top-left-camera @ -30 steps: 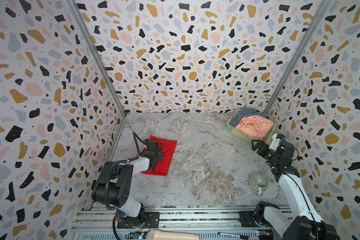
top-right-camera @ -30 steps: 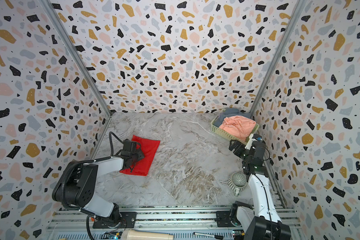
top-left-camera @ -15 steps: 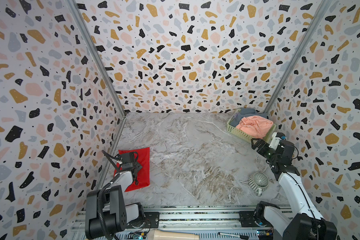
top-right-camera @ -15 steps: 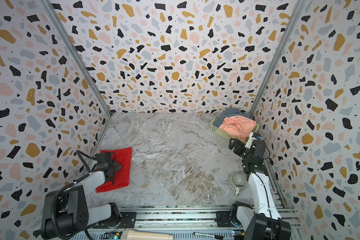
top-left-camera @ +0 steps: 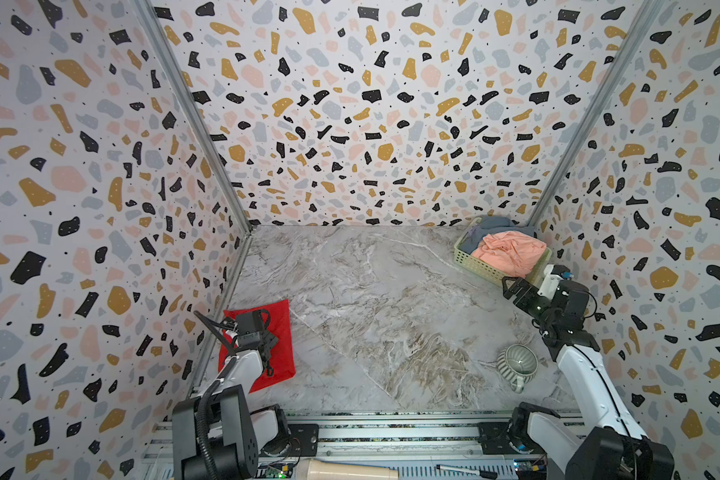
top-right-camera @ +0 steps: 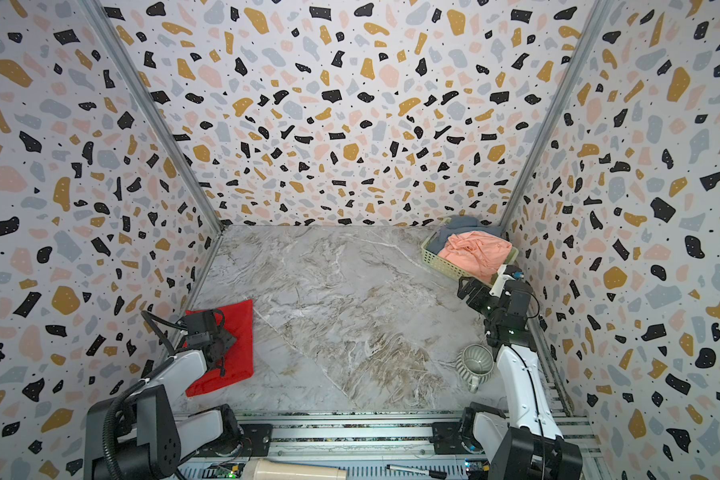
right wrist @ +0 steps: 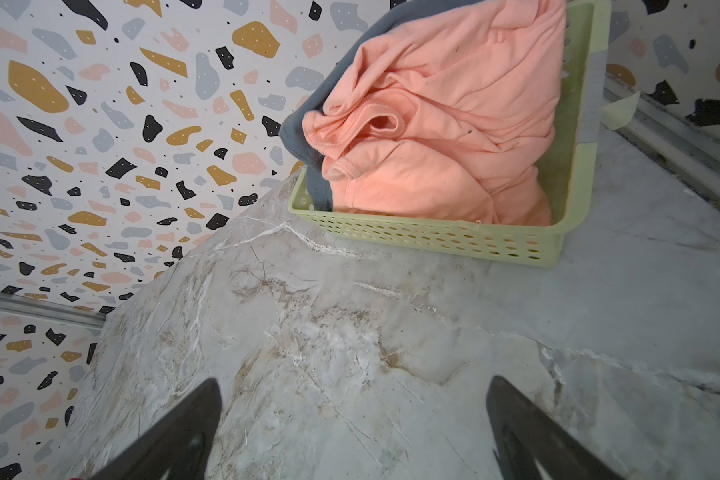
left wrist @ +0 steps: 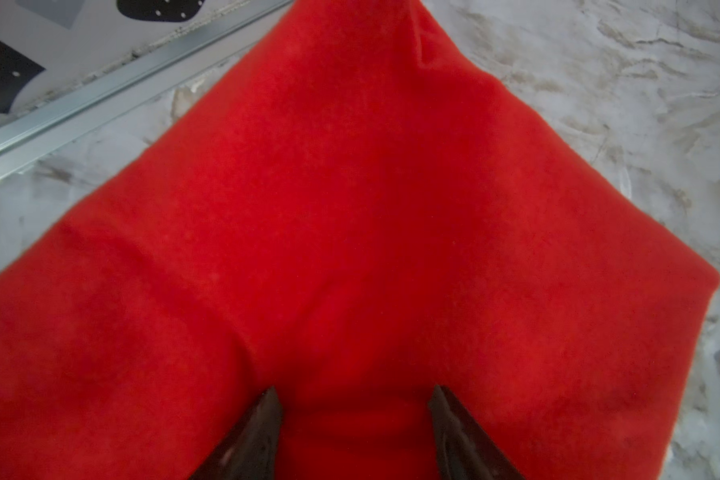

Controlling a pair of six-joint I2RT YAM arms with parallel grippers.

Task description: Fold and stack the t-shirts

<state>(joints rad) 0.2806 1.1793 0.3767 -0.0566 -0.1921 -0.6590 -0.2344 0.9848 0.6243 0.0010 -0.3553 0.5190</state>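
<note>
Snagging is worrying me: left gripper (left wrist: pixel 354 392), fingers parted, is seemingly pressing the folded red t-shirt (top-left-camera: pixel 283 330), lower left; lifting could unfold it. Right gripper (right wrist: pixel 352 386) is hovering, spread wide, by the green basket (top-left-camera: pixel 481 268).

Both arms are wearing white shells between bulky black joint housings. The left arm (top-left-camera: pixel 246 365) is carrying a ribbed black cable (top-left-camera: pixel 202 419); the right arm (top-left-camera: pixel 587 378) is showing tiny green lights (top-right-camera: pixel 490 308). The left tool (left wrist: pixel 354 388) and right tool (right wrist: pixel 355 380) are showing dark tapered fingers (left wrist: pixel 250 440).
</note>
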